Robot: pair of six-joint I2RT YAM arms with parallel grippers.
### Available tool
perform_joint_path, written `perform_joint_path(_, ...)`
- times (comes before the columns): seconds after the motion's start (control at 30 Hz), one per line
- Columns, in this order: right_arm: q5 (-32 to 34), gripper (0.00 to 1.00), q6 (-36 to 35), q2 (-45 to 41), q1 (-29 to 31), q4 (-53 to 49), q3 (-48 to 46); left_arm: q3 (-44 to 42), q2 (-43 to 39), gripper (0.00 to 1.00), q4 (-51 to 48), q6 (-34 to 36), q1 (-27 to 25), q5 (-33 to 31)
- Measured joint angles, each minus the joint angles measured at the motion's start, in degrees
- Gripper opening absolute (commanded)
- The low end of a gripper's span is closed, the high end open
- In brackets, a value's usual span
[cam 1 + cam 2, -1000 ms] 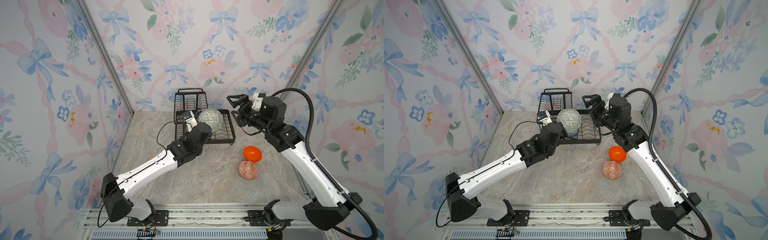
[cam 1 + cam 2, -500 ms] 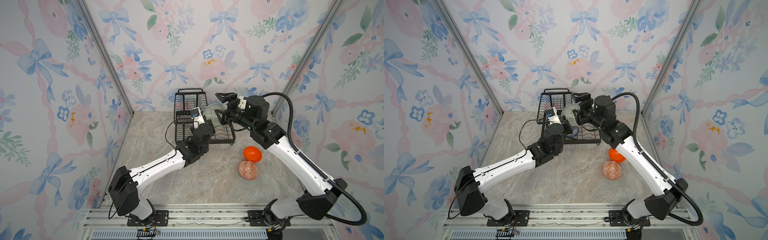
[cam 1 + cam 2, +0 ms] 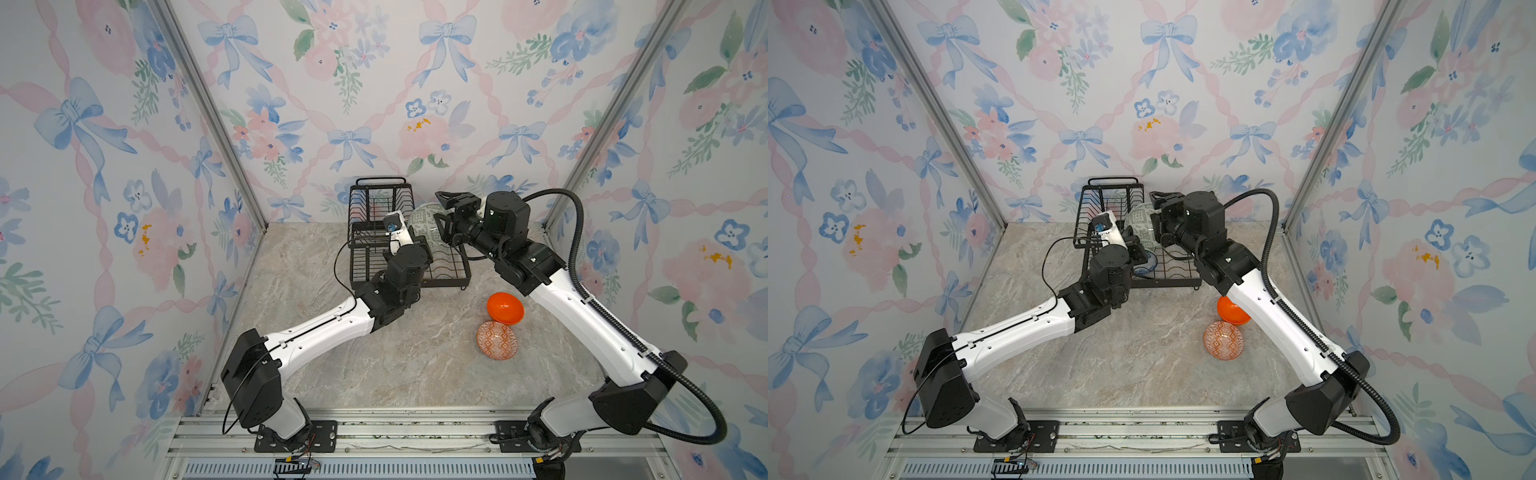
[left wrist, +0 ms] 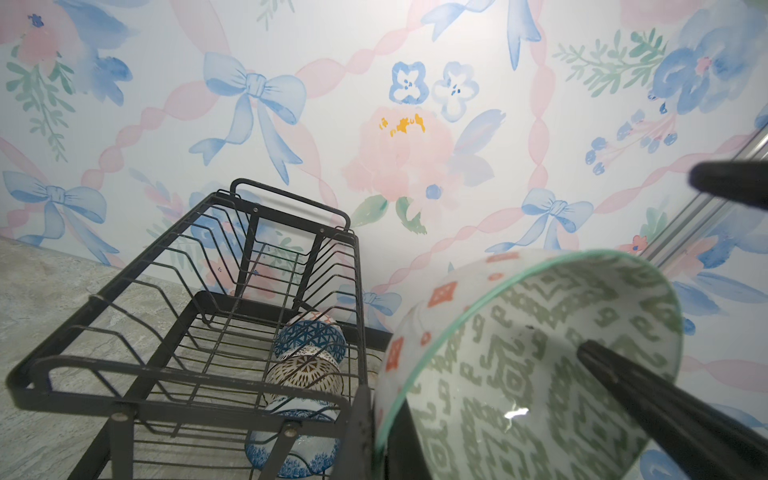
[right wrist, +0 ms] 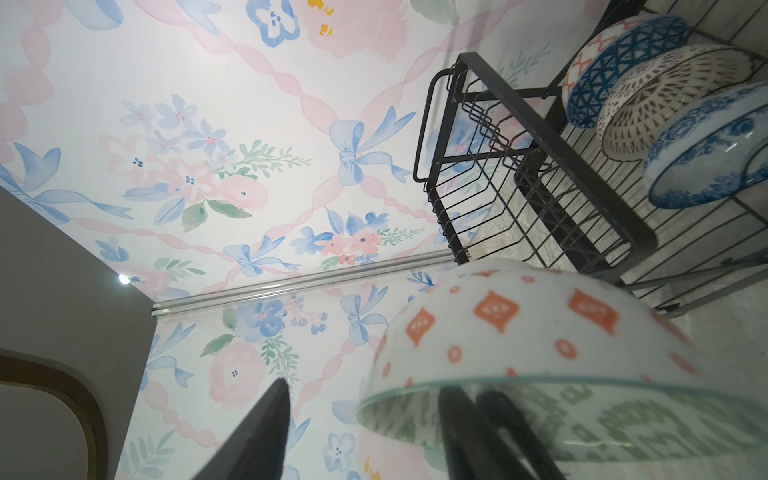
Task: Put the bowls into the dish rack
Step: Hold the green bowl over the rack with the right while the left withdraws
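The green bowl [image 4: 519, 374] has a green geometric pattern on white inside, a pale green rim, and orange diamonds and dots on white outside. The dish rack [image 5: 582, 172] is black wire. The lattice bowl [image 5: 623, 62] is dark blue on white, the brown bowl [image 5: 665, 91] has brown petal marks on white, and the floral bowl [image 5: 706, 158] is blue on white. The table [image 3: 415, 365] is grey-beige marble. The plain bowl [image 3: 505, 307] is glossy orange, and the patterned bowl [image 3: 497, 340] is orange and white.

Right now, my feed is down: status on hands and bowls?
Left hand shut on green-white bowl at dish rack. Right hand open, astride its rim. Plain orange bowl, orange-patterned bowl on table. Nothing blocking.
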Motion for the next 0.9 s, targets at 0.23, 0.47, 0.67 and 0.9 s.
perform_joint_path(0.23,1.0,0.38,0.9,2.4,0.0,-0.5,1.7,0.0,0.0,0.00,0.4,0.1,-0.5,-0.4)
perform_joint_path(0.47,0.8,0.17,1.1,3.5,0.1,-1.3,3.2,-0.8,-0.5,0.00,0.6,1.8,-1.4,-1.7)
perform_joint_path(0.67,-0.7,0.07,1.7,3.6,1.5,-1.6,4.3,-2.0,-1.4,0.00,0.7,2.5,-1.4,-2.8)
perform_joint_path(0.9,-1.1,0.00,1.6,3.6,1.8,-0.5,4.1,-2.1,-1.9,0.11,0.7,2.9,-1.4,-3.2)
